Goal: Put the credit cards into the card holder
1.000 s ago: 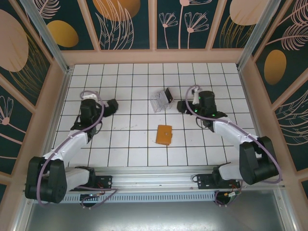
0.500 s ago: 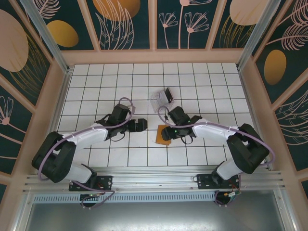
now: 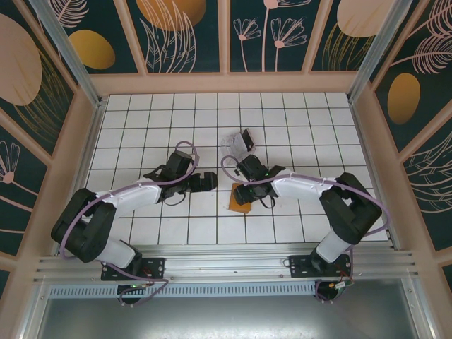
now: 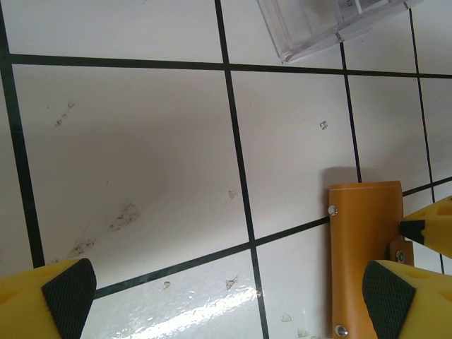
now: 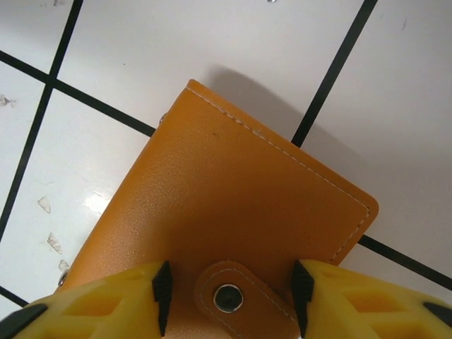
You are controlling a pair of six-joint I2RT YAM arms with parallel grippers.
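— Where does the card holder (image 3: 239, 205) lie?

— Flat and shut on the tiled table (image 3: 141, 127), near the middle and just nearer than the clear case (image 3: 230, 148). A dark card (image 3: 247, 138) stands tilted at that case's right side.

— And the right gripper (image 3: 245, 189)?

— Over the holder's far end. Seen from the right wrist, the right gripper (image 5: 227, 286) has its jaws spread. One black pad sits on either side of the fastened snap tab (image 5: 248, 281), so the tab lies in the gap. The orange face of the card holder (image 5: 233, 198) stretches away from the fingers. I can't tell whether the pads press on the leather.

— The left gripper (image 3: 206, 181)?

— Just left of the holder, pointing toward it. From its wrist, the left gripper (image 4: 227, 289) has its jaws wide apart, with mostly bare tile between them. The card holder (image 4: 360, 240) lies off-centre at one end of that gap, its long edge just inside one pad (image 4: 387, 291). A yellow finger of the right gripper (image 4: 431, 233) reaches over the holder's other edge. The clear case (image 4: 332, 25) lies farther off, well apart from the pads.
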